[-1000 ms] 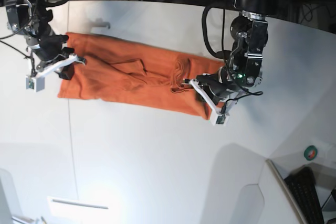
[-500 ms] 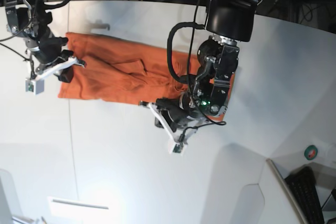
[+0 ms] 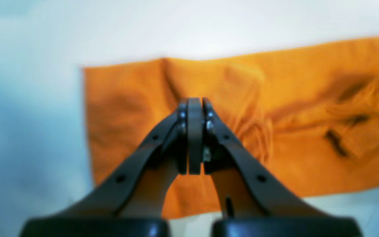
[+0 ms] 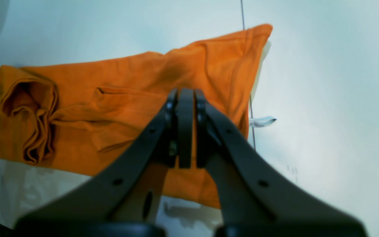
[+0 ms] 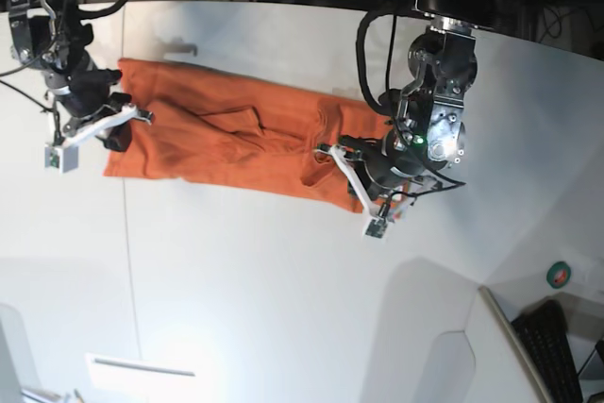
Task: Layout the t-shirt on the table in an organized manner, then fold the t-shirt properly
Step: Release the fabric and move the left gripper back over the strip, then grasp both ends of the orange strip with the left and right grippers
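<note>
The t-shirt (image 5: 226,139) lies between both pressed-together, empty tools: left tool (image 5: 332,150), right tool (image 5: 142,115).

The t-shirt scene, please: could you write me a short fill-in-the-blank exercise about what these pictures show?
1. The t-shirt lying on the table is plain ____ in colour.
2. The jaws of the left gripper and the right gripper are both ____.
3. In the right wrist view, a small ____ tag lies on the table just beyond the shirt's edge.
4. In the base view, the thin dark seam runs under the shirt near its ____ end.

Missing words: orange; shut; white; left
</note>
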Controlling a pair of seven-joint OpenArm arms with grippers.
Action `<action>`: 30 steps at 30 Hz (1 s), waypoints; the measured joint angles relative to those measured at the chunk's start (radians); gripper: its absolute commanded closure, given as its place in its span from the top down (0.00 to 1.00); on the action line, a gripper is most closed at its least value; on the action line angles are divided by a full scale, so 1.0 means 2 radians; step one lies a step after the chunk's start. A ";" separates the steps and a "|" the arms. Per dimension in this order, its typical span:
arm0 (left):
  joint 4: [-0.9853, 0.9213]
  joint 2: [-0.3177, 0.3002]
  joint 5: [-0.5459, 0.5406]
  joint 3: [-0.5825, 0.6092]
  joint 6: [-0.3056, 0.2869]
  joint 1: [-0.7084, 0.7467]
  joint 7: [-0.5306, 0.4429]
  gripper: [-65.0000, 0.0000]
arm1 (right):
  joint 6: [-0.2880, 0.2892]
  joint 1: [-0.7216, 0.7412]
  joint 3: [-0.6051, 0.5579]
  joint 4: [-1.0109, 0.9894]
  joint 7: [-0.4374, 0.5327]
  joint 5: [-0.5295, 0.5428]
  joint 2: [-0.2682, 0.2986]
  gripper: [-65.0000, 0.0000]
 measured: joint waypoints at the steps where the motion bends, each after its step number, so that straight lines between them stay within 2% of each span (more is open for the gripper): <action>1: -0.014 0.004 0.005 -0.002 0.002 -0.003 0.003 0.00 | 0.000 0.000 0.000 0.000 0.001 0.001 0.000 0.00; 18: -0.178 0.076 0.006 -0.002 0.004 -0.107 -0.005 0.00 | 0.000 0.000 -0.001 0.000 0.000 0.000 0.000 0.00; 22: -0.214 0.078 0.005 -0.001 0.003 -0.104 -0.036 0.00 | 0.000 0.000 0.000 0.000 0.000 0.000 0.000 0.00; 26: -0.180 0.075 0.006 -0.002 0.004 -0.083 -0.039 0.00 | 0.000 0.000 0.000 0.000 -0.001 0.000 0.000 0.00; 30: -0.056 0.052 0.000 -0.002 -0.001 -0.031 -0.023 0.00 | 0.000 0.000 0.001 0.000 -0.001 0.000 0.001 0.00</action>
